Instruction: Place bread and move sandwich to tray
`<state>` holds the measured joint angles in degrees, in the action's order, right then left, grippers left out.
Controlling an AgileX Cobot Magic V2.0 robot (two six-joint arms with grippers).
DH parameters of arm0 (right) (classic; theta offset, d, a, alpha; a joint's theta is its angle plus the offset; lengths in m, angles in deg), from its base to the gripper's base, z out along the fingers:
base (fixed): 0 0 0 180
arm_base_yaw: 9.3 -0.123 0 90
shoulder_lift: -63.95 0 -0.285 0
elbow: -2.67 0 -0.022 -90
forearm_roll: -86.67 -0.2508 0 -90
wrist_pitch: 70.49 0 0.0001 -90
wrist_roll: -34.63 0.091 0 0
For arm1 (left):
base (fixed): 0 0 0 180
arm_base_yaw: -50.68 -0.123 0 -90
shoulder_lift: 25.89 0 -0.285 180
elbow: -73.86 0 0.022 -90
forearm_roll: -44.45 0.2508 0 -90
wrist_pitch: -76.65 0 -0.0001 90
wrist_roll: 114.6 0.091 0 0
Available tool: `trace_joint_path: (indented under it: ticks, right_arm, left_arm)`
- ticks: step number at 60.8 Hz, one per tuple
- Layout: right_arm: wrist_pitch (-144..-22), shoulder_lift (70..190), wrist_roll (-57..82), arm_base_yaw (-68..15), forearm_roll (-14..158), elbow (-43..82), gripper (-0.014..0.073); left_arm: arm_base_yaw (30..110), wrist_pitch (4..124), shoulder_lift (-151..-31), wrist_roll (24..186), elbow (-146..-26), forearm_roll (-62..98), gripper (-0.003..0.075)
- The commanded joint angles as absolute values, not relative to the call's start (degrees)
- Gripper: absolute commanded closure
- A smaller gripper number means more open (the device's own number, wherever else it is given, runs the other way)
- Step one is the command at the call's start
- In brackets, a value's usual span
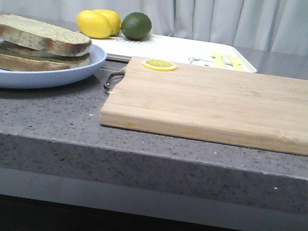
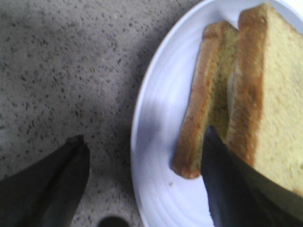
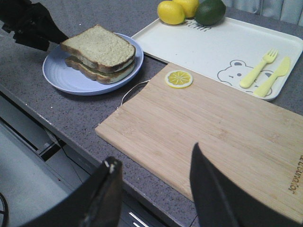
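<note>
On the far left, the left gripper (image 2: 144,182) hangs wide open over the rim of the light blue plate (image 1: 62,77), one finger above the bare counter and the other against the near edge of the sandwich (image 1: 34,47); it grips nothing, though the spread looks set for closing on the stack. That stack is two brown-crusted slices, the top bread (image 3: 98,47) sitting askew on the lower one. A pale layer shows between them in the right wrist view, but I cannot make out an egg for certain. Further right lies the wooden cutting board (image 1: 224,105), a lemon slice (image 1: 159,64) on its far corner. Behind it sits the white tray (image 3: 208,45), bare in the middle, likely the sandwich's destination, with two lemons (image 1: 98,22), a lime (image 1: 136,25), and a yellow fork (image 3: 258,70) and knife (image 3: 274,75). Over the board's near edge, the right gripper (image 3: 154,189) is open and empty. Both arms are out of the front view.
</note>
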<state>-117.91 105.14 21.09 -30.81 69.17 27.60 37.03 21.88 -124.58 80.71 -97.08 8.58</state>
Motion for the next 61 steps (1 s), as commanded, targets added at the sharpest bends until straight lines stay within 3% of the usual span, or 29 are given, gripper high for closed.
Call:
trace_joint_path:
  ticks: [1, 26, 48, 61]
  right_arm:
    - [-114.3, 105.2, 21.2, -30.6, 68.0, 26.2, 0.0230]
    - [-114.3, 105.2, 21.2, -30.6, 68.0, 26.2, 0.0230]
    - [-114.3, 105.2, 21.2, -30.6, 68.0, 26.2, 0.0230]
    - [-114.3, 105.2, 21.2, -30.6, 68.0, 26.2, 0.0230]
  left_arm:
    - [37.2, 23.8, -123.2, 80.9, -99.0, 5.1, 0.0229]
    - [37.2, 21.9, -126.9, 83.4, -99.0, 3.3, 0.0258]
    - [37.2, 22.1, -126.9, 83.9, -99.0, 3.3, 0.0575]
    - [37.2, 22.2, -126.9, 83.9, -99.0, 3.3, 0.0711]
